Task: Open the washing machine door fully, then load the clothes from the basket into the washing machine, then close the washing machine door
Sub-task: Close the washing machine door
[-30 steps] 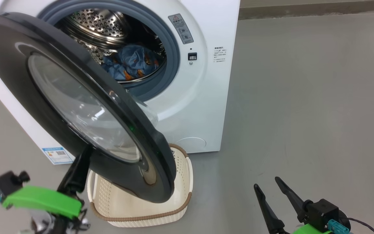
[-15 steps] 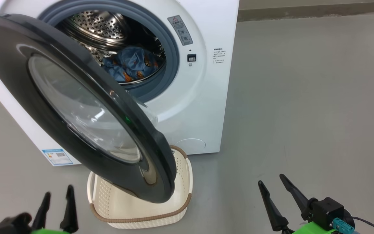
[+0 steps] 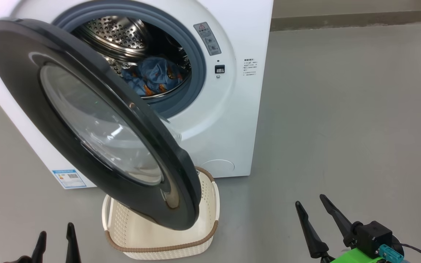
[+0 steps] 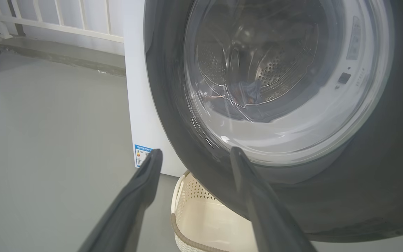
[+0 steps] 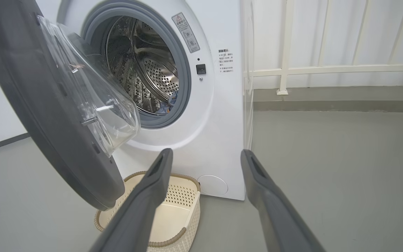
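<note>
1. Left end effector [image 3: 56, 231], at 7 o'clock in the head view. Its fingers are parted with nothing between them. It sits clear of the door and points at the door's outer face.
2. Washing machine door [image 3: 20, 80], at 9 to 10 o'clock. It stands partway open, and its black rim hangs over the basket [image 3: 152, 249] at 6 o'clock. The basket floor that shows is bare. The rest is hidden behind the door.
3. Clothes [image 3: 154, 75], near 12 o'clock. The blue printed bundle lies low in the drum of the washing machine [image 3: 228, 120], behind the grey gasket. Loading looks done, so I judge that closing the door is what remains.
4. Right end effector [image 3: 310, 201], at 5 o'clock. Fingers spread and empty, well apart from the machine.
5. Risks:
   - A push on the glossy rim or the bulging glass could skid off.
   - Too soft a push may leave the latch uncaught.
   - The door's lower edge swings just above the basket rim and might clip it.
   - A fold of cloth lying forward could get nipped in the gasket. I cannot tell how far forward the bundle lies.
</note>
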Available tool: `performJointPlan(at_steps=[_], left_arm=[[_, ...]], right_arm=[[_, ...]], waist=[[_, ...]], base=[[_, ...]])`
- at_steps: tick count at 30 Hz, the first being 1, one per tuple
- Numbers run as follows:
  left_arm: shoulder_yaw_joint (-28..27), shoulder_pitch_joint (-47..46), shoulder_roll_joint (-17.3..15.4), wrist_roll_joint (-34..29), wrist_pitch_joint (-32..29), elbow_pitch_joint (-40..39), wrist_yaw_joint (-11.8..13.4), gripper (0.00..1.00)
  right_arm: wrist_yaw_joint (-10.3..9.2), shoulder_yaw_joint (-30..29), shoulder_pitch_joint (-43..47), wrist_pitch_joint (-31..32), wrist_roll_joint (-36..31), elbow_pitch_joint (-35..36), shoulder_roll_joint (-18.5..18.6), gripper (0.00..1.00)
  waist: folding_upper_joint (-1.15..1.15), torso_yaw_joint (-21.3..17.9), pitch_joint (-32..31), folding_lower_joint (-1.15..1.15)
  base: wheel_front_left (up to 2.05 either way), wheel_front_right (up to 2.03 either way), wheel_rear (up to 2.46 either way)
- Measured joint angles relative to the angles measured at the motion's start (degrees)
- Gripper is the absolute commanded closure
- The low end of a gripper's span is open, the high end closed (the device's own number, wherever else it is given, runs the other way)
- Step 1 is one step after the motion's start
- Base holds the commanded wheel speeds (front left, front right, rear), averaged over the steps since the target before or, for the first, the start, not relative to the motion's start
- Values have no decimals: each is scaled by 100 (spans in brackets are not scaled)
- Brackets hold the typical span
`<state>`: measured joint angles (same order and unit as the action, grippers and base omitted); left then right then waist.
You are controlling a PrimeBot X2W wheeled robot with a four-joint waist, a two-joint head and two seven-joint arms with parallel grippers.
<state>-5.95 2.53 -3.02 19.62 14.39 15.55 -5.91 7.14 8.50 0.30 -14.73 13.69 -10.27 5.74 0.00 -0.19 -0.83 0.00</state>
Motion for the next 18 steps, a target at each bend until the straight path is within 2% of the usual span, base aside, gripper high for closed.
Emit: performJointPlan(at_steps=[8,18], left_arm=[[-275,36,44,-383,0,-12,-93,0],[-354,98,73,-476,1,9,-119,0]], right_arm=[[0,-51,0,0,-59,-2,3,0],[0,-107,1,0,-115,-26,-9,0]], waist=[[0,56,-79,0],[0,155,-100,0]], base=[[0,0,0],[0,0,0]])
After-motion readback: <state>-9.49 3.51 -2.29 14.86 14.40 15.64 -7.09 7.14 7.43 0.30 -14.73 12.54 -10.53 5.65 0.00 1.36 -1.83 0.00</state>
